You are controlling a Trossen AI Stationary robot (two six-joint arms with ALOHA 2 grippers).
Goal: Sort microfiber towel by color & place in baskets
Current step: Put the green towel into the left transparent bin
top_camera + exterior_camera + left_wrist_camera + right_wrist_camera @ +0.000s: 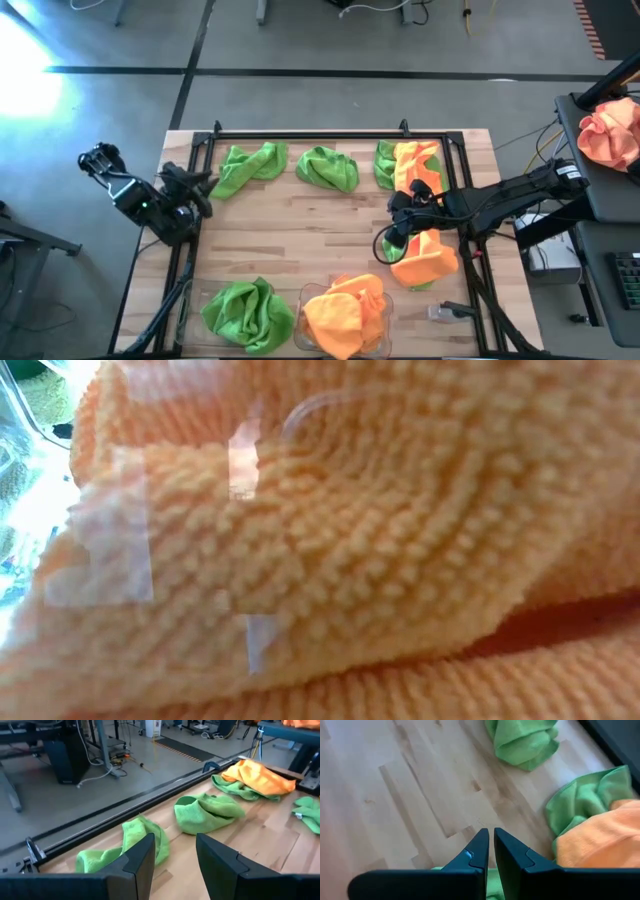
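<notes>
Right claw (397,238) shut and empty above the table, left claw (203,185) sitting spread near the left edge.

My matt dark plastic fingers (487,852); pale smooth wood-plank table (395,795); nubby, fuzzy orange microfiber towel (380,560); glossy clear plastic basket (303,300).

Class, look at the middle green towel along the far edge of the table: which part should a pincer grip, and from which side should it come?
Grip the raised fold on top of the middle green towel, coming straight down from above. It lies crumpled in a low mound on the table, apart from its neighbours, so the bunched ridge probably gives the fingers more to pinch than its flat edges.
</notes>
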